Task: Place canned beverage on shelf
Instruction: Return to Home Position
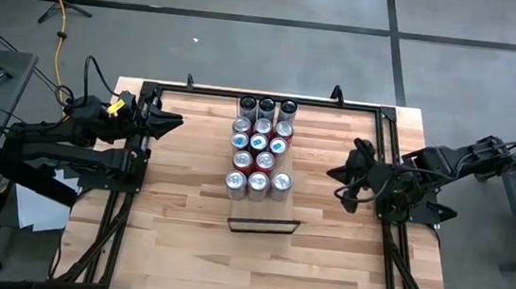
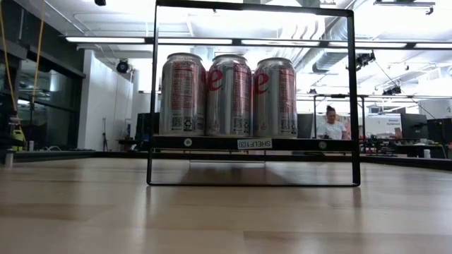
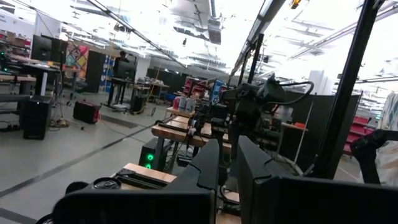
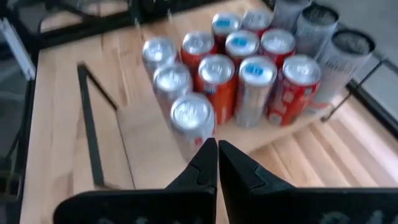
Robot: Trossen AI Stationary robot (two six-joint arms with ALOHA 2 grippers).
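Observation:
Several canned beverages (image 1: 260,145), silver, red and dark-topped, stand upright in rows of three on the shelf (image 1: 264,209), a pale board lying down the table's middle. The low view shows the nearest three cans (image 2: 229,95) on the shelf's black front edge (image 2: 205,143), inside a black frame. My right gripper (image 1: 337,182) hangs shut above the table, to the right of the cans, tilted down toward them (image 4: 239,68); its fingers (image 4: 217,158) hold nothing. My left gripper (image 1: 177,121) waits shut at the far left, above the table.
A black wire frame (image 1: 263,225) stands at the shelf's near end, seen also in the right wrist view (image 4: 90,124). Black rails (image 1: 263,96) border the table's far and side edges. Bare tabletop lies on either side of the cans. A person (image 2: 330,123) sits far behind.

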